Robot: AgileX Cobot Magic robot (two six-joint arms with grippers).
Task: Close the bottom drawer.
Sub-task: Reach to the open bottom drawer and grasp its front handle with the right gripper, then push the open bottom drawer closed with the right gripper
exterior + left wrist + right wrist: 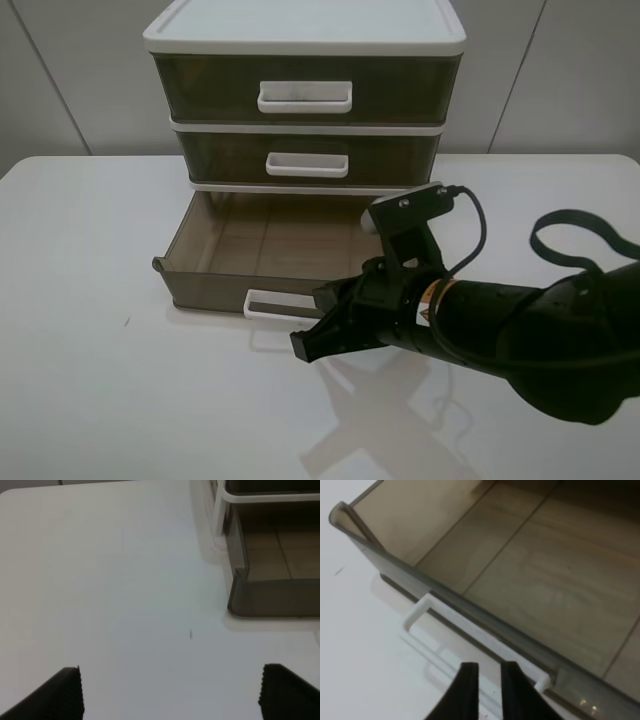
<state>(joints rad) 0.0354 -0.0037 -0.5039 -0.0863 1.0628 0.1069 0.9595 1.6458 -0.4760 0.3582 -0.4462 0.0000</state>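
- A white-framed three-drawer plastic unit stands at the middle of the far edge of the white desk. Its two upper smoky-brown drawers sit flush in the frame, and what they hold cannot be made out through the dark plastic.
- The bottom drawer – smoky olive-brown translucent plastic – is pulled well out toward the near edge. Inside, only its bare floor crossed by thin lines shows.
- Its white rectangular loop handle faces the near edge.
- The right gripper has its black fingers drawn almost together, with only a slim gap and nothing between them. It sits just on the near side of the handle, toward the handle's right end; whether it touches the handle cannot be told.
- The left gripper has its jaws spread wide and hangs over plain desk – well apart from the drawer's left front corner.
- Plain white surface runs from the drawer front to the near and left edges, marked by one small dark speck.
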